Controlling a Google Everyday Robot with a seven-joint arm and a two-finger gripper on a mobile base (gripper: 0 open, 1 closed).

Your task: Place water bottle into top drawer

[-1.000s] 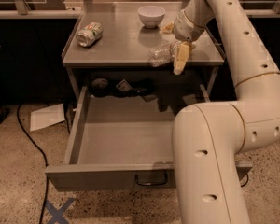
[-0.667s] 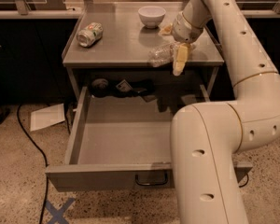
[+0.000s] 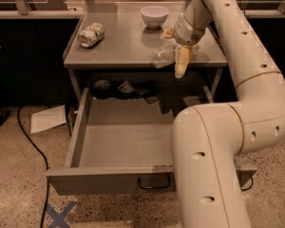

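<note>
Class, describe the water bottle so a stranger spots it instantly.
On the grey table above the open drawer, find the front edge by the pincer. The water bottle lies there: clear crinkled plastic, unlike the green-and-white can and white bowl.

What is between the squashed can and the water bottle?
Nothing: in the camera view only bare tabletop lies between the can and the water bottle. The gripper is beside the bottle, at the table's front edge.

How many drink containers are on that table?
2. A dented soda can lies at the back left. A clear water bottle lies near the front right edge, at the robot's pincer. The arm may hide more.
</note>
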